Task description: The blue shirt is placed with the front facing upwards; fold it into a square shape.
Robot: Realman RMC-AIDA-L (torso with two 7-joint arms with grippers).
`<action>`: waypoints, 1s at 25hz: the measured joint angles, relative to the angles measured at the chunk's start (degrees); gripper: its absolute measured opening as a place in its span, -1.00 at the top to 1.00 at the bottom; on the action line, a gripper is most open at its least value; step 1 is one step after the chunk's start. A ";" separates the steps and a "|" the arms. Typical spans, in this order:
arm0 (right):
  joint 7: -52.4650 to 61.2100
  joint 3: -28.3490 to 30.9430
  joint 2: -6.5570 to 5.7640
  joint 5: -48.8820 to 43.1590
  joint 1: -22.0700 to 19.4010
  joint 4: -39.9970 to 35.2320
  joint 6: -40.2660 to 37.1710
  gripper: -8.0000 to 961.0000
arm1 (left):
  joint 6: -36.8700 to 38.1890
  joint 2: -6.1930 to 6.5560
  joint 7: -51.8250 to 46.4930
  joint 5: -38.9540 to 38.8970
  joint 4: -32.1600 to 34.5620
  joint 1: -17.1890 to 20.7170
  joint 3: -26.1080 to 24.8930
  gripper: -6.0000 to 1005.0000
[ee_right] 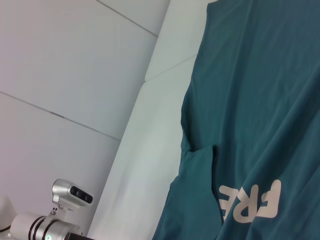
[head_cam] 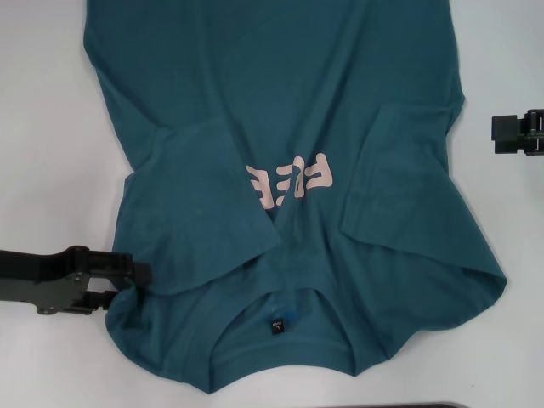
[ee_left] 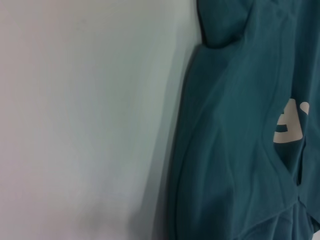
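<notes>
A plain white table (head_cam: 51, 127) fills the head view, matte and evenly lit, with only soft shadows on it. At its near edge, toward the right corner, a thin dark strip (head_cam: 425, 405) just shows (what it is cannot be told). Past the table's left edge, the right wrist view shows a pale wall (ee_right: 75, 60) of large panels parted by thin dark seams.

blue shirt (head_cam: 280, 110) hem cut off at far edge | folded left sleeve hides part of lettering (head_cam: 293, 183)
</notes>
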 joint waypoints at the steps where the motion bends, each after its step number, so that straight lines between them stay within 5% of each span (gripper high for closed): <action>1: 0.00 0.00 0.00 0.00 0.00 0.00 0.00 -0.60 | -0.17 0.00 -0.32 0.00 0.00 -0.06 0.29 -0.38; 12: -0.17 1.60 -0.24 0.09 -0.08 0.00 -1.19 -0.60 | -0.18 -1.27 -2.00 -0.04 -3.91 -0.68 1.91 -0.37; 25: -0.64 1.92 -0.26 0.10 -0.22 0.00 -1.46 -0.60 | 2.97 -0.76 -1.59 -1.80 -3.63 -0.16 1.54 0.67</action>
